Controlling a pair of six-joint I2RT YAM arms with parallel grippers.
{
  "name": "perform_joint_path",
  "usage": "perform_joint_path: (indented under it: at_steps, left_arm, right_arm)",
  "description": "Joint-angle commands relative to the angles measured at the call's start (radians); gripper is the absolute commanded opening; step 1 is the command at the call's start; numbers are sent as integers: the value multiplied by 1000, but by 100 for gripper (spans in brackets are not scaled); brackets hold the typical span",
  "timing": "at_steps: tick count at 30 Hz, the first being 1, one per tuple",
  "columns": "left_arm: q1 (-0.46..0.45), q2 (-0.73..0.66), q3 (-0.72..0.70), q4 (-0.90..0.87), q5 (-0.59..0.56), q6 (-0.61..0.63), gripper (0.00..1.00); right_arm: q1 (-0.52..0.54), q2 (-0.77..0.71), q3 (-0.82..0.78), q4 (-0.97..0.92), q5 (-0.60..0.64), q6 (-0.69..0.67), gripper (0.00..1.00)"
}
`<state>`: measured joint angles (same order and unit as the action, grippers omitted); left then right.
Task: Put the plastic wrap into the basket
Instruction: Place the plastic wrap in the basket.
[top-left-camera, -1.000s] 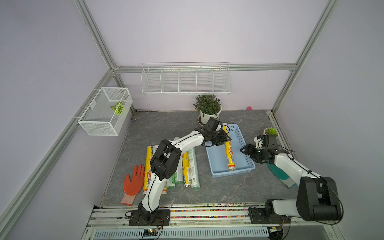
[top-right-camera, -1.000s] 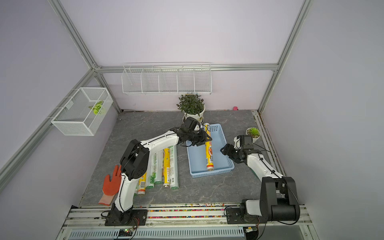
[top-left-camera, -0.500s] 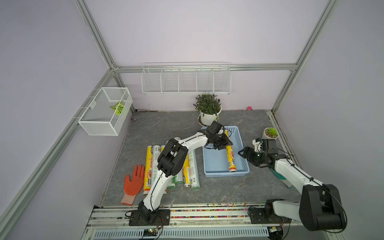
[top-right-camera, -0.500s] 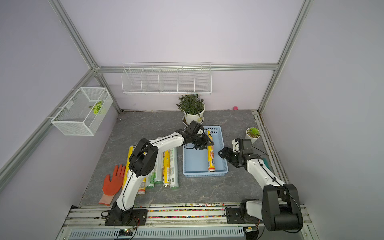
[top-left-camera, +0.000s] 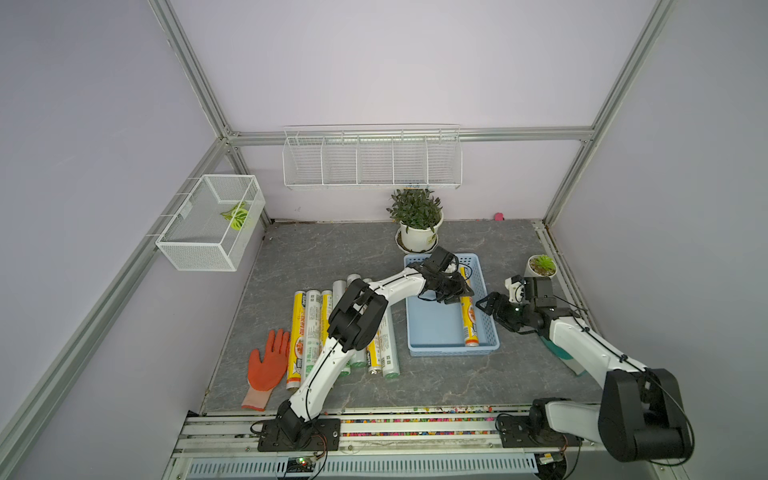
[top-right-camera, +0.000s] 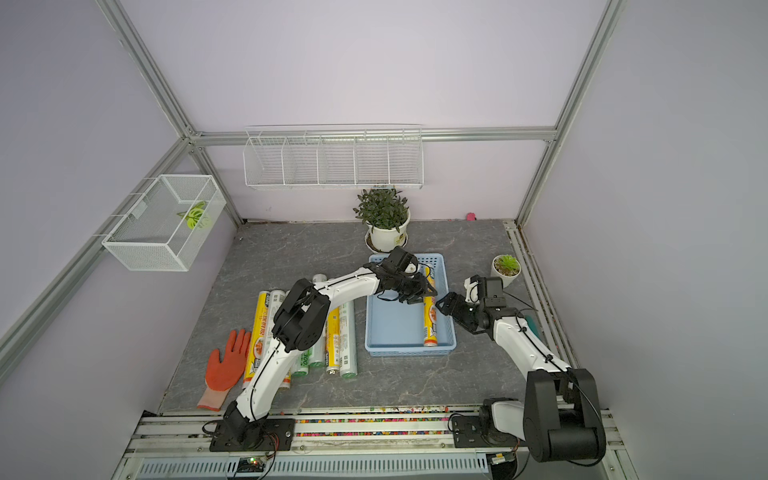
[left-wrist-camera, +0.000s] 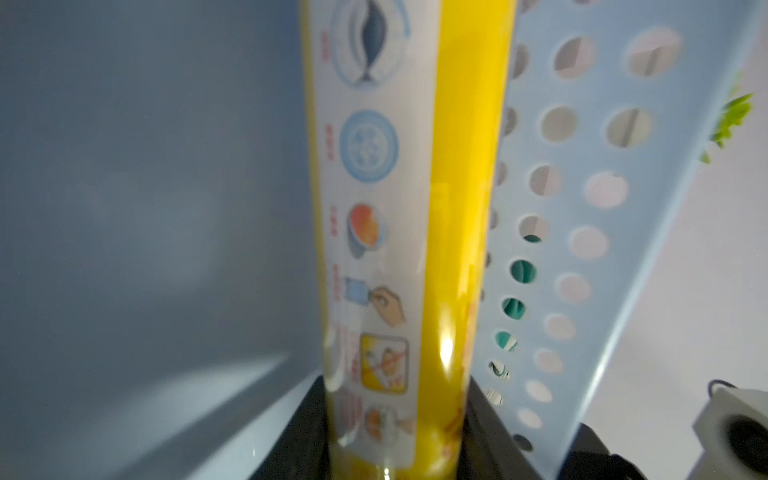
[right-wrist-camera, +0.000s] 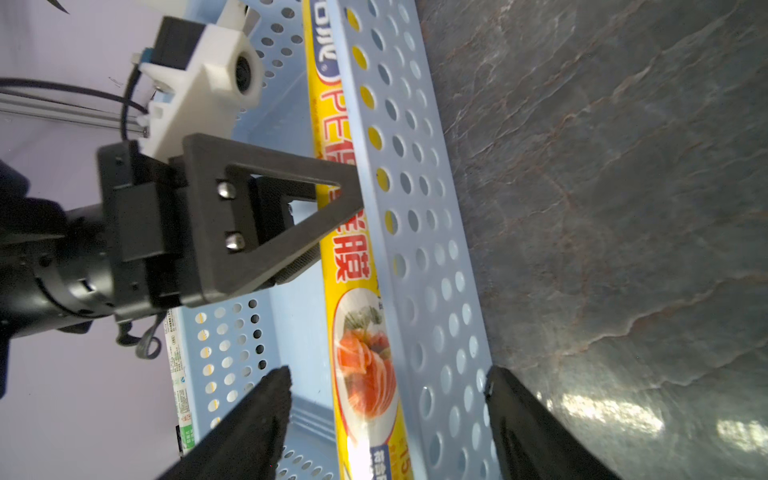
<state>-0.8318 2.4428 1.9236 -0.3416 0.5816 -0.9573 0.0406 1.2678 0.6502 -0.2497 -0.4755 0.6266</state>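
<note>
A yellow plastic wrap roll (top-left-camera: 468, 320) (top-right-camera: 430, 324) lies lengthwise in the light-blue basket (top-left-camera: 432, 328) (top-right-camera: 395, 328), against its right wall. My left gripper (top-left-camera: 455, 293) (left-wrist-camera: 395, 436) is shut on the roll's far part; the roll (left-wrist-camera: 415, 208) runs away between the black fingers. My right gripper (top-left-camera: 484, 303) (right-wrist-camera: 386, 382) is open at the basket's right side, its jaws straddling the perforated wall (right-wrist-camera: 428, 270) and the roll (right-wrist-camera: 361, 332). Several more yellow and white rolls (top-left-camera: 309, 328) lie side by side on the grey table, left of the basket, partly hidden by my left arm.
An orange glove (top-left-camera: 266, 365) lies left of the rolls. A potted plant (top-left-camera: 417, 216) stands just behind the basket, a small one (top-left-camera: 540, 266) at the right edge. A wire-mesh box (top-left-camera: 208, 224) and a wire rack (top-left-camera: 372, 160) hang on the walls. A teal object (top-left-camera: 557, 349) lies under my right arm.
The basket has swung from a slant to square with the table and slid left. My right gripper has opened at its right wall. My left gripper stayed shut on the roll.
</note>
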Motion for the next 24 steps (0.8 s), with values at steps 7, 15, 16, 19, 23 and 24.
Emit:
perform_joint_path:
  at_steps: [7, 15, 16, 19, 23, 24]
  left_arm:
    - [-7, -15, -20, -1, 54, -20, 52]
    - [-7, -81, -72, 75, 133, -75, 61]
    - [-8, -90, -82, 82, 138, -89, 60]
    - [-7, -105, -110, 133, 177, -125, 58]
    - [-8, -123, -151, 226, 222, -200, 57]
    - [-8, -120, -149, 219, 221, -204, 57]
  right_arm:
    - [2, -36, 4, -8, 15, 9, 80]
    - [1, -70, -3, -41, 33, 3, 80]
    - [1, -77, -5, -45, 37, 5, 80]
    - [1, -103, -10, -59, 53, 4, 80]
    - [1, -133, -11, -78, 72, 5, 80]
    - [1, -138, -11, -84, 74, 6, 80]
